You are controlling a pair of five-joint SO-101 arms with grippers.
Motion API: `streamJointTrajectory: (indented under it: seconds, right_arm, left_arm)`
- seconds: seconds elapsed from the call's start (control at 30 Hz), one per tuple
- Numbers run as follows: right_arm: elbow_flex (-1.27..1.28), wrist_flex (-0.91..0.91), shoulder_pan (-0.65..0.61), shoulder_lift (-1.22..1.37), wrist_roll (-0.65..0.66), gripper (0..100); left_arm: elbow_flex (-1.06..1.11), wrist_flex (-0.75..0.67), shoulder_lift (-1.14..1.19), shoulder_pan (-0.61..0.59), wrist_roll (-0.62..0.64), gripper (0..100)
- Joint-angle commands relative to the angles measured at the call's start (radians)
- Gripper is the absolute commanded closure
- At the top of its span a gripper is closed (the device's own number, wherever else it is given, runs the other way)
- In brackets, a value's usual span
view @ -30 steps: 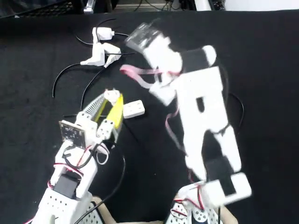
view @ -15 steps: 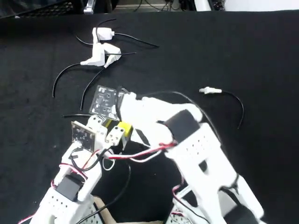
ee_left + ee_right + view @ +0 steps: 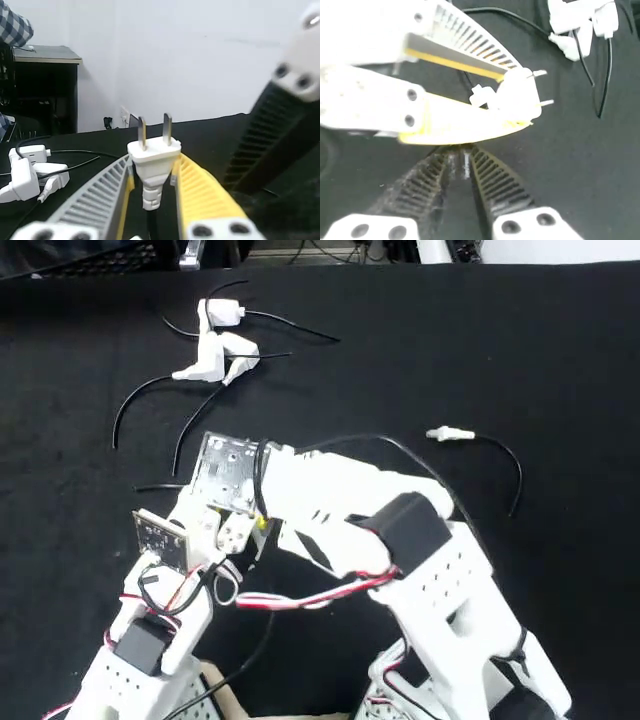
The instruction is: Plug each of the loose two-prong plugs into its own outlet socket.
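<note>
Clenched on the body of a white two-prong plug (image 3: 151,150), the left end effector (image 3: 152,172) sits toward the near-left part of the desk (image 3: 560,330). The plug is held between the grey finger and the yellow finger (image 3: 200,195), with both prongs bare and pointing toward the far edge. The right end effector (image 3: 461,151) sits just beside it, its dark fingers (image 3: 495,180) drawn together into a narrow V under the yellow finger. Whether anything thin is pinched there I cannot tell. The step in hand looks like mating this plug with a socket. That calls for a firm, square hold, both blades lined up with the slots, and a straight push along the prongs with no twist. The cord trailing between the fingers should stay slack. Toward the far-left corner lies a heap of white socket blocks (image 3: 215,350), with black cords (image 3: 150,400) looping back toward the arms. Another loose plug (image 3: 448,434) lies alone toward the right edge, its cord (image 3: 512,475) curling beside it. The likeliest hindrance is the right arm (image 3: 400,540), which reaches across the left arm's working space, so the two end effectors could knock each other.
</note>
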Motion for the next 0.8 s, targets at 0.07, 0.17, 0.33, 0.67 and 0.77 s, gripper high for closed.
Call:
streamJointTrajectory:
  seconds: [0.07, 0.17, 0.33, 0.67, 0.77]
  right_arm:
    - [-0.185, 0.106, -0.054, -0.030, 0.035, 98.6]
    - [-0.225, 0.141, -0.054, -0.030, 0.035, 98.6]
    - [-0.182, 0.066, -0.054, -0.028, 0.035, 98.6]
    - [0.004, -0.169, -0.046, -0.028, 0.094, 98.6]
    - [0.035, -0.198, -0.029, -0.035, 0.094, 98.6]
  left_arm:
    - [0.019, 0.006, 0.017, 0.016, -0.009, 97]
    - [0.019, 0.009, 0.017, 0.007, -0.009, 97]
    - [0.019, 0.037, 0.011, 0.016, -0.009, 97]
    - [0.019, 0.041, 0.008, 0.027, -0.009, 97]
    - [0.019, 0.041, 0.008, 0.033, -0.009, 97]
